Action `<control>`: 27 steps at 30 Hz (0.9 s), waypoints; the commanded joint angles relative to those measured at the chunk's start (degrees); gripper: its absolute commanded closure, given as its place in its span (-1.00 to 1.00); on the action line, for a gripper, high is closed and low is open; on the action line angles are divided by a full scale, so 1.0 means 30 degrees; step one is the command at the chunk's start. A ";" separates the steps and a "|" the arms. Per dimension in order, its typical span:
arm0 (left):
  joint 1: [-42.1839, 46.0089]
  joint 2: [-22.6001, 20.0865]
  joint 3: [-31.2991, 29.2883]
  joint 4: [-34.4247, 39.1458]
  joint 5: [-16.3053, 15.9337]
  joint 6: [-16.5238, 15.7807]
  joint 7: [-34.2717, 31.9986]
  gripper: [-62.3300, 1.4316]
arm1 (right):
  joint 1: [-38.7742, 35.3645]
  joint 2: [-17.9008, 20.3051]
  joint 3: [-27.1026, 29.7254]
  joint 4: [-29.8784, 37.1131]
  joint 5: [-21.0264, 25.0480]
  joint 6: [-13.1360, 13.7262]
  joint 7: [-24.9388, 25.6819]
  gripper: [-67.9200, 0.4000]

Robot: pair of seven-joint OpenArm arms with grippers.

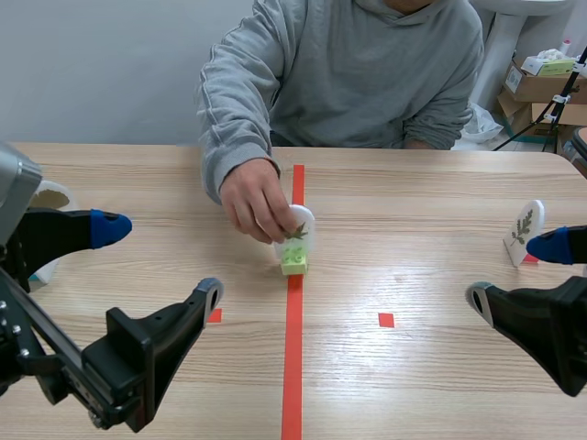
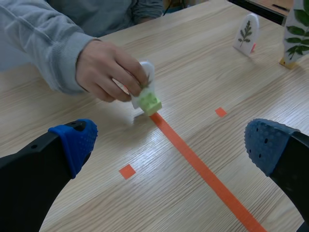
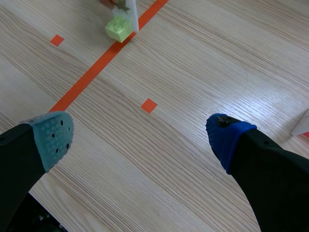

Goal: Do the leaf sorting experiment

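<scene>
Left gripper (image 2: 171, 142) wide open, nothing between the pads, hovering over the table (image 1: 413, 385) on my left of the green block (image 1: 294, 263); right gripper (image 3: 137, 137) also wide open and holding nothing, low over the table on my right of the block. The block sits on the orange centre line, well ahead of both grippers; a white leaf card (image 1: 298, 234) stands upright in it, green sprig printed on its face. A person's hand (image 1: 257, 197) in a grey sleeve comes in from across the table, fingers pinched on that card right above the block; can't tell how firmly the card is seated. A second leaf card (image 1: 526, 229), white with a dark sprig, stands far to my right of the block, just beside my right gripper's blue pad and apart from it. A third leaf card (image 2: 295, 29) with larger green leaves on a yellowish base stands just past the second one, further from the block; only partly in view.
</scene>
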 commanded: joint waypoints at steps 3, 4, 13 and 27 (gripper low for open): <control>0.0146 0.0000 0.0058 0.0204 -0.0124 0.0022 -0.0197 -1.00 | 0.0175 0.0299 0.0168 0.0138 -0.0175 0.0153 0.0648 -0.65; 0.0146 0.0000 0.0058 0.0204 -0.0124 0.0022 -0.0197 -1.00 | 0.0175 0.0299 0.0168 0.0138 -0.0335 0.0153 0.0721 -0.65; 0.0153 0.0058 0.0058 0.0204 -0.0117 0.0022 -0.0197 -1.00 | 0.0175 0.0299 0.0168 0.0138 -0.0794 0.0153 0.0991 -0.65; 0.0153 0.0058 0.0058 0.0204 -0.0117 0.0029 -0.0189 -1.00 | 0.0175 0.0299 0.0168 0.0138 -0.0729 0.0153 0.1129 -0.65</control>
